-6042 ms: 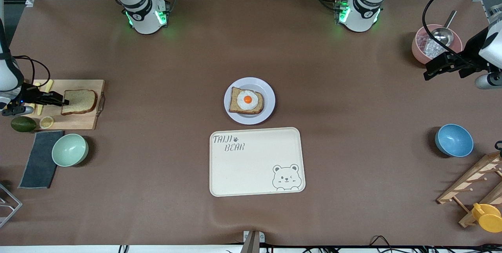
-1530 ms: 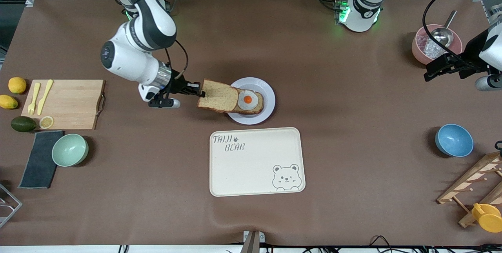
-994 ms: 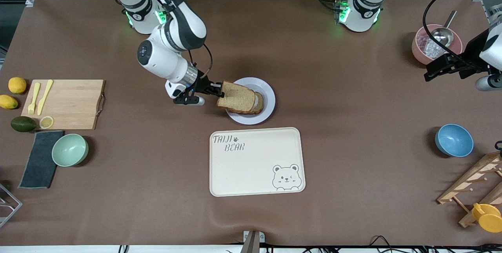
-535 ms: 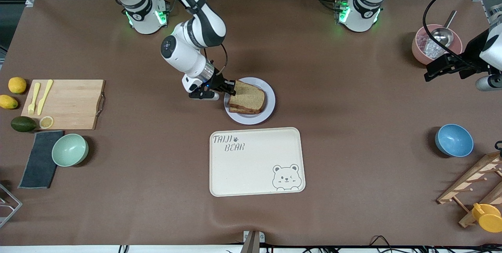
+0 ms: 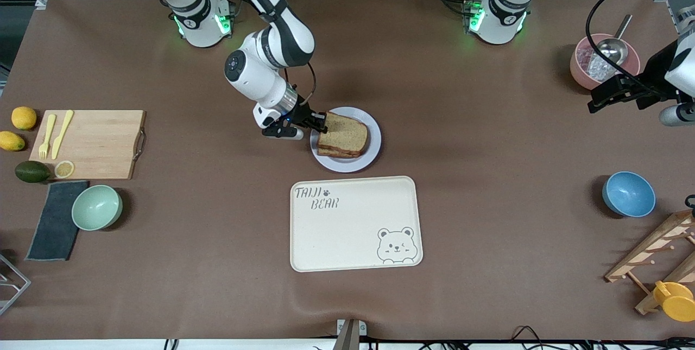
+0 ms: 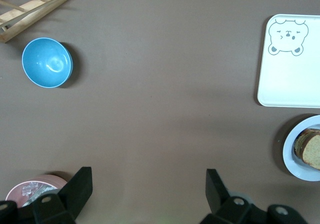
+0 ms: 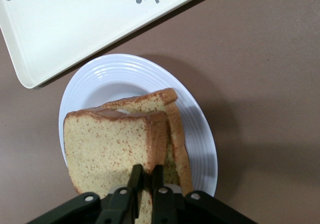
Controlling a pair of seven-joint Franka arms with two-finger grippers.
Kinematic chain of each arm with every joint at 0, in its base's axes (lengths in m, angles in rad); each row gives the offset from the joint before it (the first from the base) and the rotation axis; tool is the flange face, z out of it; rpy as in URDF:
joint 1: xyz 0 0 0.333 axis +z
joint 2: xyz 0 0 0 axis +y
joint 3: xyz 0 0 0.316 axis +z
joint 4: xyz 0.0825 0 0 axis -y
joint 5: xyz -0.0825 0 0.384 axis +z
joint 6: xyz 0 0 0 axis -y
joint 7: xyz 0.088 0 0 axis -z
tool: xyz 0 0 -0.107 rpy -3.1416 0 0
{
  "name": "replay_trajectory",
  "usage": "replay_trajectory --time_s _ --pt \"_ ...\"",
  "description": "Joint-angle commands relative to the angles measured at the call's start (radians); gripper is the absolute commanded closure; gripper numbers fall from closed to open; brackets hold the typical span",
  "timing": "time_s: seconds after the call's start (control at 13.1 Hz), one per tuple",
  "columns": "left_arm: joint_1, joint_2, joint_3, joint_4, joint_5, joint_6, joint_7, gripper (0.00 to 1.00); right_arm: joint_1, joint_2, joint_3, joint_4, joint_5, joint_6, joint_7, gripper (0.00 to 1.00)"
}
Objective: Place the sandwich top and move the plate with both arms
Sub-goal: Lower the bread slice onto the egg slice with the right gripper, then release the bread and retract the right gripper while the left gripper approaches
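Note:
The sandwich top (image 5: 345,132), a brown wholegrain slice, lies over the lower slice on the pale round plate (image 5: 371,152) at the table's middle; the egg is hidden under it. My right gripper (image 5: 319,123) is shut on the slice's edge at the plate's rim toward the right arm's end. In the right wrist view the fingers (image 7: 136,176) pinch the sandwich top (image 7: 107,151) over the plate (image 7: 197,134). My left gripper (image 5: 600,95) is open and empty, waiting in the air by the pink bowl; its fingers (image 6: 82,184) show wide apart.
A cream bear tray (image 5: 355,223) lies just nearer the camera than the plate. A pink bowl with a scoop (image 5: 604,59), a blue bowl (image 5: 628,193) and a wooden rack (image 5: 654,255) are at the left arm's end. A cutting board (image 5: 89,144) and green bowl (image 5: 96,207) are at the right arm's end.
My right arm carried the sandwich top from the cutting board to the plate and lowered it over the egg slice. In the last half second it barely moved. The left arm stayed still.

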Motion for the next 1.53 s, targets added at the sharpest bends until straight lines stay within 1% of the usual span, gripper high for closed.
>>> replay_trajectory --time_s 0.0,0.08,0.15,0.23,0.54,0.61,0.84,0.92,1.07,1.22,1.3,1.38,1.45 --pt "0.009 0.004 0.000 0.015 -0.028 0.001 0.019 0.00 -0.001 -0.009 -0.003 0.003 0.028 0.000 -0.003 0.46" --pt "0.009 0.006 0.000 0.015 -0.028 0.001 0.019 0.00 -0.001 -0.012 -0.003 0.003 0.028 -0.001 0.002 0.39" --pt "0.006 0.006 0.000 0.015 -0.028 0.003 0.019 0.00 -0.002 -0.017 -0.005 0.003 0.029 -0.003 0.005 0.38" --pt "0.003 0.006 0.000 0.015 -0.028 0.008 0.019 0.00 -0.002 -0.019 -0.005 0.003 0.029 -0.003 0.005 0.35" --pt "0.002 0.007 0.000 0.013 -0.029 0.023 0.017 0.00 -0.024 -0.043 -0.009 0.006 0.042 -0.029 0.006 0.33" --pt "0.002 0.013 0.000 0.013 -0.031 0.031 0.017 0.00 -0.039 -0.057 -0.009 0.006 0.042 -0.040 0.006 0.33" --pt "-0.001 0.038 0.000 0.012 -0.071 0.054 0.017 0.00 -0.110 -0.097 -0.012 0.017 0.040 -0.144 0.006 0.33" --pt "-0.006 0.050 0.000 0.012 -0.072 0.060 0.017 0.00 -0.123 -0.104 -0.014 0.019 0.031 -0.150 0.005 0.29" --pt "-0.011 0.079 -0.002 0.006 -0.088 0.078 0.017 0.00 -0.154 -0.121 -0.029 0.022 0.017 -0.155 0.000 0.29" --pt "-0.021 0.122 -0.006 -0.002 -0.123 0.113 0.017 0.00 -0.189 -0.123 -0.040 0.046 -0.016 -0.196 0.000 0.29" --pt "-0.031 0.144 -0.009 -0.022 -0.125 0.144 0.017 0.00 -0.215 -0.120 -0.048 0.074 -0.067 -0.239 0.003 0.31" --pt "-0.047 0.161 -0.015 -0.052 -0.126 0.185 0.017 0.00 -0.257 -0.115 -0.064 0.103 -0.140 -0.303 0.005 0.31" --pt "-0.052 0.167 -0.017 -0.097 -0.125 0.227 0.019 0.00 -0.301 -0.115 -0.071 0.132 -0.197 -0.375 0.003 0.31"
